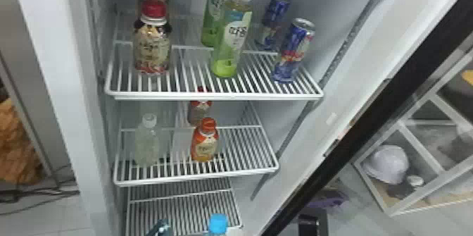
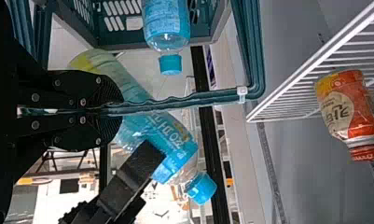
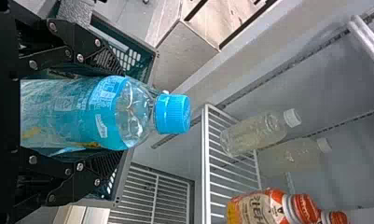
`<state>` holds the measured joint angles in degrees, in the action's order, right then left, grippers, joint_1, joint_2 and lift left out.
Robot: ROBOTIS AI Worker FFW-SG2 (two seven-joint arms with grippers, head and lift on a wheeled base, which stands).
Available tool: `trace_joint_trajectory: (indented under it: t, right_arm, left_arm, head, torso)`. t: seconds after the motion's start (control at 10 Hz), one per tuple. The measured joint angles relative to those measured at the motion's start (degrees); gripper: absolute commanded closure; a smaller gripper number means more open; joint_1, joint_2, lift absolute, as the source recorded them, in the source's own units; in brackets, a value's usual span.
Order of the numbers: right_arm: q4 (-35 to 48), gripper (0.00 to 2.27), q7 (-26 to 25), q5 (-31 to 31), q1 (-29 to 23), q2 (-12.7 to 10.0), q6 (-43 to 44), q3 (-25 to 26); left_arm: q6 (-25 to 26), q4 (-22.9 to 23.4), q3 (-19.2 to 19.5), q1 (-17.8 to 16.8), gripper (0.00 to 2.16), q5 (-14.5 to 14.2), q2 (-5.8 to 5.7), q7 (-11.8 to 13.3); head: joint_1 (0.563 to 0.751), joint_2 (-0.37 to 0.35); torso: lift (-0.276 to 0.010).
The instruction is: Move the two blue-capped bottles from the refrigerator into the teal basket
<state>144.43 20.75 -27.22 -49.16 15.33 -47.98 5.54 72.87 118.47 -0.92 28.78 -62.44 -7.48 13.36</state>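
Note:
The teal basket's handle and a bottle's blue cap show at the head view's bottom edge. My left gripper is shut on the handle of the teal basket. One blue-capped bottle stands in the basket. The other blue-capped bottle is outside, beyond the handle, with a black finger of my right arm against it. In the right wrist view, my right gripper is closed around this bottle, its cap free; the basket lies behind.
Refrigerator shelves hold red-capped bottles, green drinks and blue cans above, with a clear bottle and an orange bottle on the middle shelf. The open door's black edge runs along the right.

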Motion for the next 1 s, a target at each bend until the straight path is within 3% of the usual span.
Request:
trace_joint_trajectory:
  t: [1.0]
  right_arm:
    - [-10.6,0.47,3.0,0.3,4.0,-3.0,10.8,0.1]
  left_arm:
    - [0.0,0.0,0.0,-0.1,1.11,-0.1,0.01,0.0]
  head:
    - [0.695,-0.35]
  torso:
    - [-0.136]
